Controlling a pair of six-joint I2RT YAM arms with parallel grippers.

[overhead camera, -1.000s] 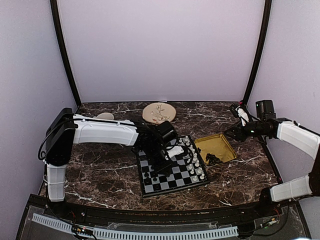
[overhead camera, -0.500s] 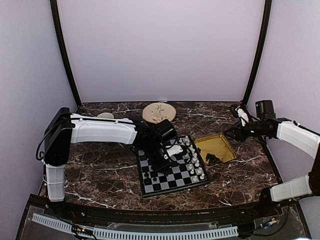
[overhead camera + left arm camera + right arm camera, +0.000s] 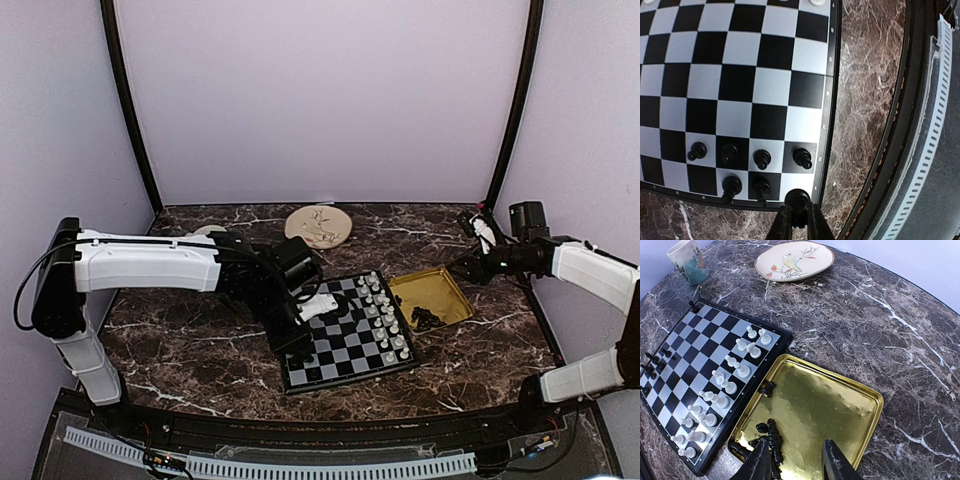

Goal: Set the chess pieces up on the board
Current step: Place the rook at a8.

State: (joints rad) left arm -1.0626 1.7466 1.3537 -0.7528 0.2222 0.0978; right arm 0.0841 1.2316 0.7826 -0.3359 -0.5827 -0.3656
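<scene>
In the left wrist view my left gripper is shut on a black chess piece, held over the corner square of the board. Whether it rests on the square I cannot tell. Several black chess pieces stand in two rows beside it. From above, the left gripper is at the near-left corner of the board. My right gripper hangs open above the yellow tray. More black chess pieces lie in a heap in the tray, one apart from them.
White pieces stand in two rows on the board's tray side. A decorated plate and a cup sit at the back. The yellow tray touches the board's right edge. The table's front rail runs close to the left gripper.
The left arm has swung from mid-board to the board's near-left corner, its jaws narrowing onto a black piece. The right arm has not moved.
</scene>
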